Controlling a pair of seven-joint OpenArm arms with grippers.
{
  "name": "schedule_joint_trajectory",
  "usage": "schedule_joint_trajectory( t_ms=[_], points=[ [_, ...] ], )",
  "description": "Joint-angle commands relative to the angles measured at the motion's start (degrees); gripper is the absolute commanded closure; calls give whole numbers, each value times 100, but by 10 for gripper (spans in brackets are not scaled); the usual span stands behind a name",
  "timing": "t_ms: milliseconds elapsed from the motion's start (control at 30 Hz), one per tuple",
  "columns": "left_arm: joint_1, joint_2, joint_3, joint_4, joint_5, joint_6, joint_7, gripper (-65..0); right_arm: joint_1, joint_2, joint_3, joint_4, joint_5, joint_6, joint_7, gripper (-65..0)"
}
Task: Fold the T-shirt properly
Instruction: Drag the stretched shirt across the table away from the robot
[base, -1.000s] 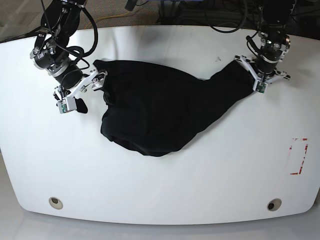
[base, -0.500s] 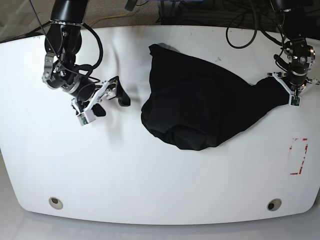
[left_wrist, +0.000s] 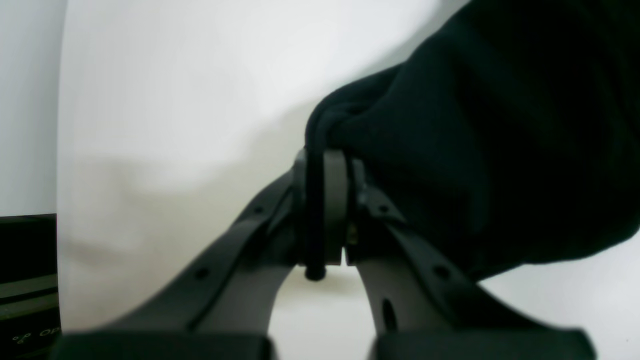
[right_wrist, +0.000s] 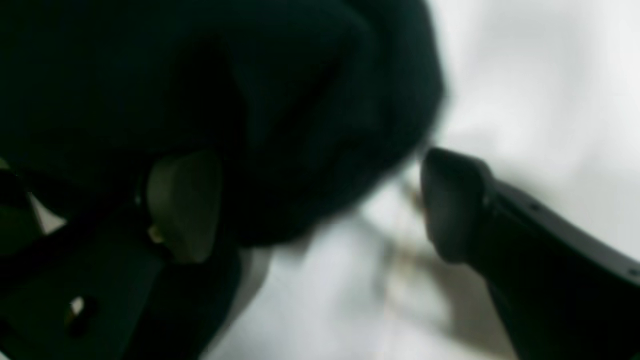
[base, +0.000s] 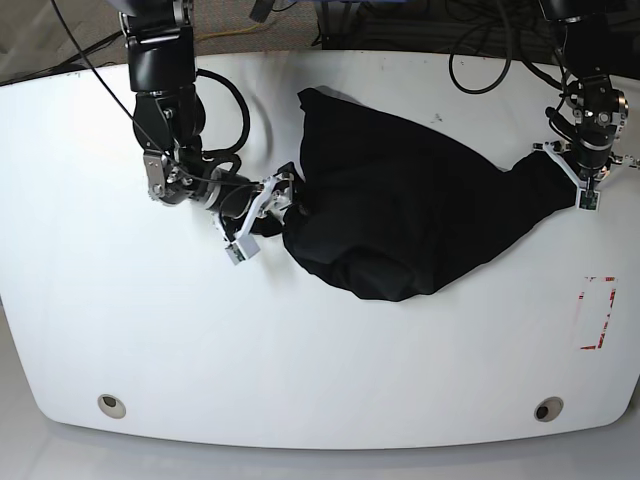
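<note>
The black T-shirt (base: 400, 215) lies bunched on the white table (base: 320, 380), right of centre, with one end stretched to the right. My left gripper (base: 584, 188) is shut on that stretched end. In the left wrist view its fingers (left_wrist: 334, 200) pinch a rolled edge of the T-shirt (left_wrist: 475, 125). My right gripper (base: 272, 208) is open at the shirt's lower left edge. In the right wrist view the T-shirt (right_wrist: 225, 100) bulges between the spread fingers of that gripper (right_wrist: 315, 205), close against the left pad (right_wrist: 182, 205) and apart from the other.
A red-marked rectangle (base: 598, 312) is on the table at the right. Two round holes (base: 112, 405) (base: 547, 409) sit near the front edge. Cables lie behind the table's far edge (base: 400, 20).
My right gripper, which had let go of the shirt, has moved right to the shirt's left edge. The left gripper and the shirt have barely moved in the last half second.
</note>
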Motion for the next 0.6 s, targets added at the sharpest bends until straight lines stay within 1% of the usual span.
schedule_joint_trajectory(
  t_ms=[0,100,167,200,233,267,300,500,567],
  points=[
    [-30,-72,-40,98,2,40,-89,0,247,31,-135,-209,43,16,129,-534],
    [-30,-72,-40,89,2,40,-89,0,309,31,-179,-455,43,16,393,-379],
    [-30,-72,-40,81,2,40,-89,0,344,31,-188,-596,43,16,560,-214],
    [-30,-72,-40,81,2,40,-89,0,353,49,-188,-622,43,16,595,-144],
    [-30,-72,-40,81,2,40,-89,0,353,75,-188,-631,43,51,622,-54],
    [-39,-72,-40,81,2,40,-89,0,362,84,-188,-596,43,51,613,0],
    [-39,-72,-40,81,2,40,-89,0,362,101,-188,-490,43,51,613,0],
    [-118,-72,-40,274,2,40,-72,0,309,550,-179,468,96,25,569,0],
    [-303,-72,4,450,2,40,174,0,353,682,-161,740,52,25,384,0]
  ],
)
